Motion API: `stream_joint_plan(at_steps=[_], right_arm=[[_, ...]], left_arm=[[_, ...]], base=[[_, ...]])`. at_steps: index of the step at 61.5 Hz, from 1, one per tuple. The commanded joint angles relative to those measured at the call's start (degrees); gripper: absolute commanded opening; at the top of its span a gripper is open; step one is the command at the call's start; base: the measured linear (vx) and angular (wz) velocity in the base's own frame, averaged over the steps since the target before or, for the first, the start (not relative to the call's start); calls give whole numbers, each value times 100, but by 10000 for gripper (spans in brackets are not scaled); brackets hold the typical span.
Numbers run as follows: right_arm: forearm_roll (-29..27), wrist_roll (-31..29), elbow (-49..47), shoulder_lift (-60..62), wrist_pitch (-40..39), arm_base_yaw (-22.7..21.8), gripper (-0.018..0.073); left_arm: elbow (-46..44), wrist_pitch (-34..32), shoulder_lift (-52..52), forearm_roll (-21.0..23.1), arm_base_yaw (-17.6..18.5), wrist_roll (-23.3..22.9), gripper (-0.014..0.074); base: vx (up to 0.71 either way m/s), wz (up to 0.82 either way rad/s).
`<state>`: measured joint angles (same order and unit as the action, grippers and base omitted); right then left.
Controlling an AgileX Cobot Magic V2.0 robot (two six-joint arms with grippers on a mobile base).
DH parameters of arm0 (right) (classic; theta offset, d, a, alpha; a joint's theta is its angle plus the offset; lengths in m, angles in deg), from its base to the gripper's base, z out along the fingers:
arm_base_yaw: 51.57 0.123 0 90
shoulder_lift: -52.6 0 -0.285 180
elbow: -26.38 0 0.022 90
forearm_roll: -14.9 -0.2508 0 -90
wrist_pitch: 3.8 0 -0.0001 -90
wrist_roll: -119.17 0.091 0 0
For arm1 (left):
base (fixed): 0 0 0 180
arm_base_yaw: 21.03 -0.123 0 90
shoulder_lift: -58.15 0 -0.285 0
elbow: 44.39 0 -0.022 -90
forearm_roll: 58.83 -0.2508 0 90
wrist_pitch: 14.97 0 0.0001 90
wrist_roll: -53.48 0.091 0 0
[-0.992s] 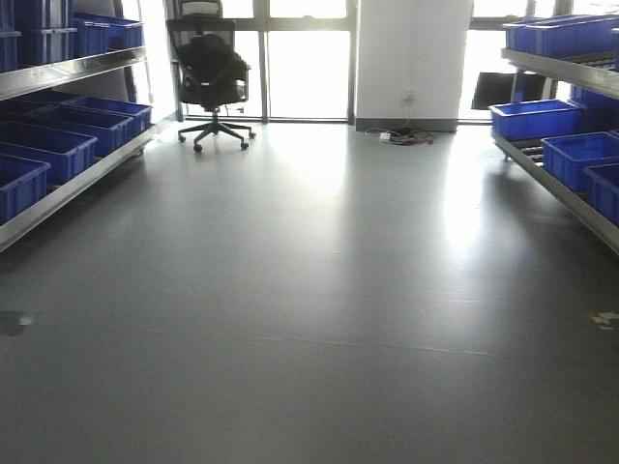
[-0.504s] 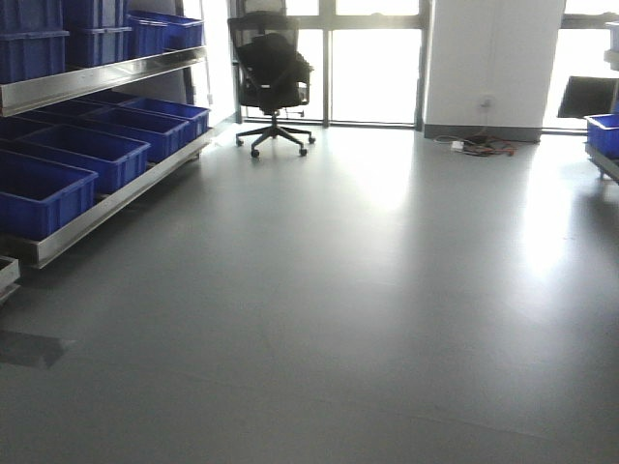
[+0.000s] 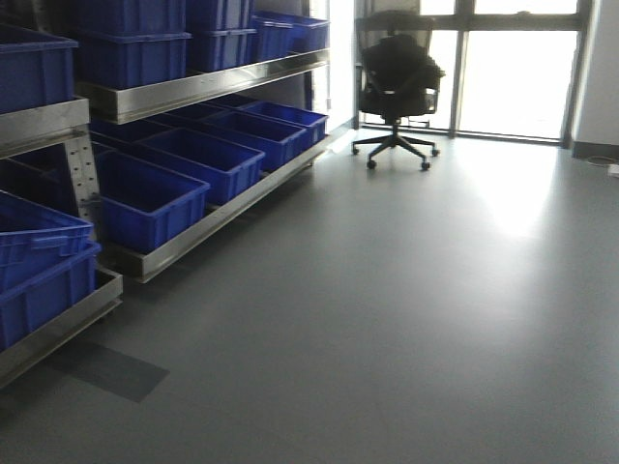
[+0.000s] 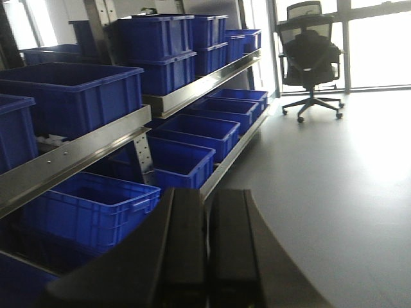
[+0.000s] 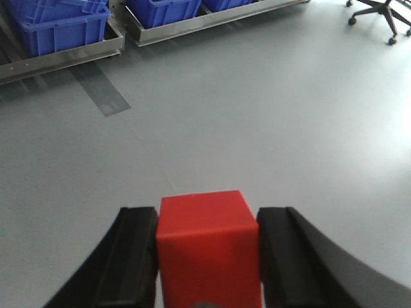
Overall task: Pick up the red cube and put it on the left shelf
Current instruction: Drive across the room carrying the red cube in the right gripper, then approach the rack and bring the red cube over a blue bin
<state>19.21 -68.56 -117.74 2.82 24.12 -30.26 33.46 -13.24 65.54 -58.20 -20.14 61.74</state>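
Observation:
The red cube (image 5: 207, 247) sits squeezed between the two black fingers of my right gripper (image 5: 208, 221), held above the grey floor. My left gripper (image 4: 209, 196) is shut with nothing between its fingers, pointing along the left shelf (image 4: 83, 151). That shelf is a steel-railed rack with rows of blue crates (image 3: 145, 198), filling the left side of the front view (image 3: 193, 92). In the right wrist view only its bottom rail (image 5: 61, 61) and a couple of crates show at the top left.
A black office chair (image 3: 395, 82) stands by the bright windows at the far end of the shelf. Grey floor (image 3: 406, 319) spreads to the right of the rack. A darker patch (image 3: 111, 370) marks the floor beside the near rail.
The front view has swung left: the left shelf has grown from a strip at the edge to fill the left third, and the right-hand rack has left the view.

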Motion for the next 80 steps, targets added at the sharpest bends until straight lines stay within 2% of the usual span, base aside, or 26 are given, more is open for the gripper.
stream_joint_plan(at_steps=[1,39,80], right_arm=[[22,-35,-172,36,-499,-3,49],[22,-35,-172,36,-499,-3,49],[22,-35,-172,36,-499,-3,49]], left_arm=[[126,-521,40,27,31,3,106],[126,-521,40,27,31,3,106],[126,-521,40,27,31,3,106]], base=[[52,57],[47,53],[35,64]])
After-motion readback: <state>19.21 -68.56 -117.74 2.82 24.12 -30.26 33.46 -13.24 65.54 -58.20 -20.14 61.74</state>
